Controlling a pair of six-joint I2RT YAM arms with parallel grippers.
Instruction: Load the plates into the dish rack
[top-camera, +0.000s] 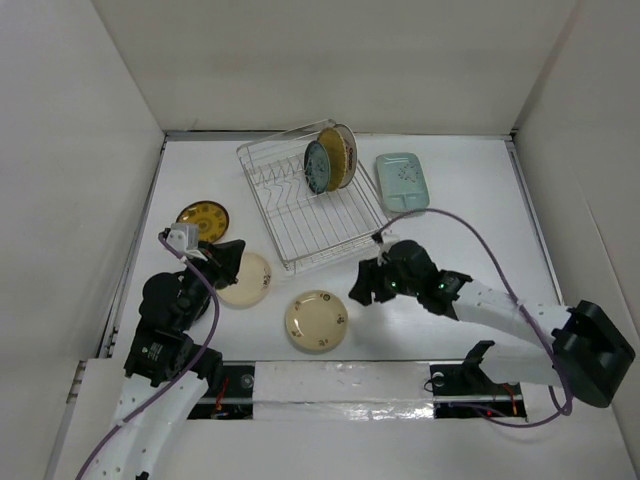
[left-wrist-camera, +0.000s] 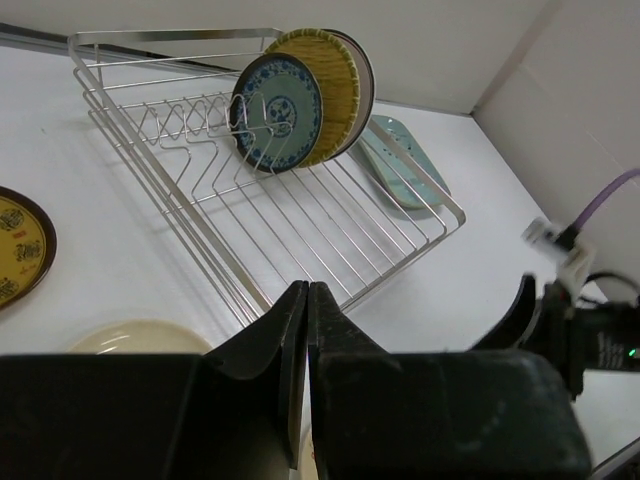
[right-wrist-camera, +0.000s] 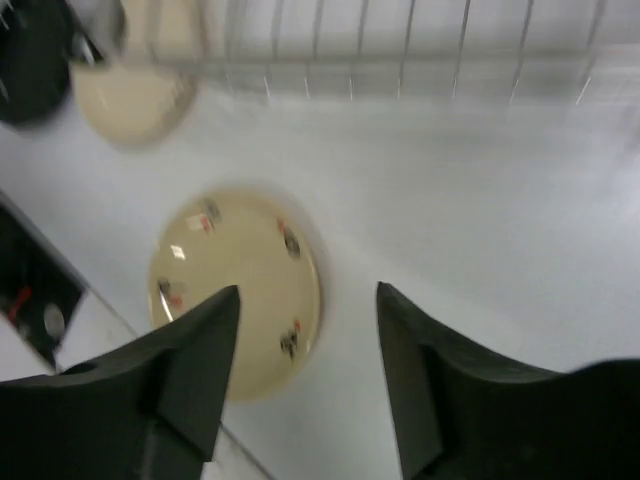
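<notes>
The silver wire dish rack (top-camera: 300, 225) stands at the table's middle back, seen too in the left wrist view (left-wrist-camera: 300, 235). A dark teal plate (top-camera: 316, 166) and a brown-and-yellow plate (top-camera: 339, 156) stand upright in its far end. A pale green rectangular plate (top-camera: 402, 181) lies right of the rack. A brown-and-yellow plate (top-camera: 203, 216), a plain cream plate (top-camera: 247, 281) and a cream plate with red print (top-camera: 316, 320) lie on the table. My left gripper (top-camera: 225, 262) is shut and empty over the plain cream plate. My right gripper (right-wrist-camera: 307, 300) is open, hovering just right of the printed plate (right-wrist-camera: 235, 290).
White walls enclose the table on three sides. The right arm's purple cable (top-camera: 480, 240) arcs over the table's right part. The near table edge with dark arm mounts (top-camera: 330, 380) lies just below the printed plate. The right arm shows in the left wrist view (left-wrist-camera: 575, 320).
</notes>
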